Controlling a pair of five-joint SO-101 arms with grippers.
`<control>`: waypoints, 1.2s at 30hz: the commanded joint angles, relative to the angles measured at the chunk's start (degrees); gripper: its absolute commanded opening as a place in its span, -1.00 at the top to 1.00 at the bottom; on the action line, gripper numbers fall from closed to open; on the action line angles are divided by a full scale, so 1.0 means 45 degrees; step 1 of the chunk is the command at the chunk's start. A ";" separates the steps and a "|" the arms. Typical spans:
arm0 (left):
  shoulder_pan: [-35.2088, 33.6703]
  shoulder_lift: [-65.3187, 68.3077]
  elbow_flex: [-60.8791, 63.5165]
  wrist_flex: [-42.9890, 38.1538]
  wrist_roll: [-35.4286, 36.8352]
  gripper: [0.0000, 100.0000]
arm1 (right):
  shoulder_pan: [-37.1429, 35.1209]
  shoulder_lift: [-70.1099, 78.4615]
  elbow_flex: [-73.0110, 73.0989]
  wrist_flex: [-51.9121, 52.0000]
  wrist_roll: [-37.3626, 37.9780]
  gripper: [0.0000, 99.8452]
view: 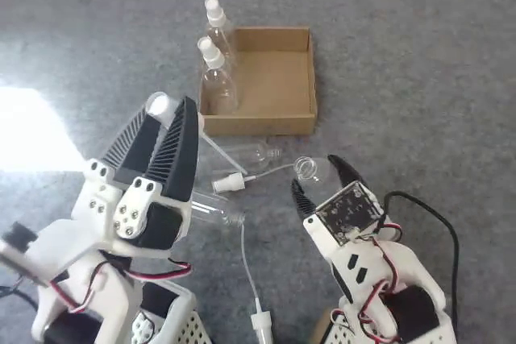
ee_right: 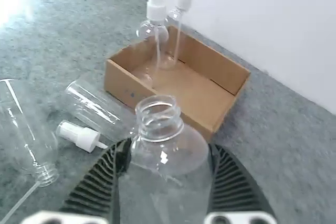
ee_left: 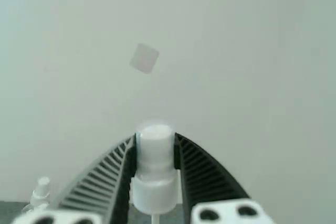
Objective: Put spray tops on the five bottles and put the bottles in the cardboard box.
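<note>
- left fingers (ee_left: 105, 190): pinching a white spray top (ee_left: 154, 163) by its collar. Head points up; dip tube hangs down.
- Two capped bottles (view: 219, 86) (view: 221, 38): upright inside the cardboard box (view: 278, 124), against its left wall. Looks like 2 of 5 done.
- Two uncapped bottles lie on their sides on the counter (view: 419, 78) in front of the box, one (view: 211, 210) near the left arm, one (view: 242, 153) just off the box's front wall. Both necks point right.
- Two loose spray tops on the counter: one (view: 228, 184) between the lying bottles, one (view: 261, 324) between the arm bases.
- right fingers (ee_right: 94, 187): clamped on the body of an open bottle (ee_right: 160, 148). Its long axis runs across the fingers, mouth facing up and away toward the box.
- Key relation: the open mouth sits right of the held top and well apart from it. The tube end already points down, so I'd expect the left arm to have to bring the top over the neck first. A thin tube into a narrow mouth means alignment is the risk.
</note>
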 commanded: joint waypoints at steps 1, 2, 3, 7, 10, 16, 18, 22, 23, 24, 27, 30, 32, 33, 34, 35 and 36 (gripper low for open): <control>0.0098 -0.0039 -0.0049 -0.0840 0.0156 0.98 | -0.0557 -0.0147 0.0313 -0.0850 0.0156 0.89; 0.0098 -0.0039 -0.0049 -0.0918 0.0156 0.98 | -0.0674 -0.0147 0.0391 -0.0908 0.0098 0.89; 0.0117 -0.0020 0.0068 -0.0938 0.0156 0.98 | -0.0791 -0.0147 0.0410 -0.0928 -0.0137 0.89; 0.0645 -0.0039 0.1123 -0.1504 0.0137 0.98 | -0.1377 -0.0147 0.0430 -0.1065 -0.1094 0.89; 0.0801 -0.0078 0.1944 -0.2188 -0.0254 0.98 | -0.1651 -0.0147 0.0430 -0.1065 -0.1133 0.89; 0.0801 -0.0137 0.2589 -0.2637 -0.0547 0.98 | -0.2159 -0.0147 0.0430 -0.1084 -0.1153 0.89; 0.0801 -0.0137 0.2589 -0.2598 -0.0527 0.98 | -0.2295 -0.0147 0.0430 -0.1084 -0.1153 0.89; 0.1133 -0.0098 0.2784 -0.2598 -0.0527 0.98 | -0.2295 -0.0147 0.0430 -0.1084 -0.1172 0.89; 0.1387 -0.0098 0.2862 -0.2618 -0.0567 0.98 | -0.2295 -0.0147 0.0430 -0.1084 -0.1172 0.89; 0.1563 -0.0137 0.2921 -0.2598 -0.0586 0.98 | -0.2295 -0.0147 0.0430 -0.1123 -0.1172 0.89; 0.1758 -0.0137 0.2940 -0.2618 -0.0586 0.98 | -0.2295 -0.0147 0.0449 -0.1221 -0.1172 0.89; 0.1817 -0.0137 0.2823 -0.2735 -0.0586 0.98 | -0.2295 -0.0147 0.0449 -0.1201 -0.1172 0.89; 0.1758 -0.0137 0.2842 -0.2911 -0.0586 0.98 | -0.2295 -0.0147 0.0449 -0.1162 -0.1172 0.89; 0.1739 -0.0117 0.2842 -0.2989 -0.0606 0.98 | -0.2295 -0.0147 0.0449 -0.1162 -0.1172 0.89; 0.1719 -0.0098 0.2842 -0.3048 -0.0625 0.98 | -0.2295 -0.0147 0.0449 -0.1143 -0.1172 0.89; 0.1719 -0.0137 0.2823 -0.3067 -0.0781 0.98 | -0.2295 -0.0147 0.0449 -0.1143 -0.1172 0.89; 0.1719 -0.0156 0.2745 -0.3048 -0.0938 0.98 | -0.2295 -0.0147 0.0449 -0.1143 -0.1172 0.89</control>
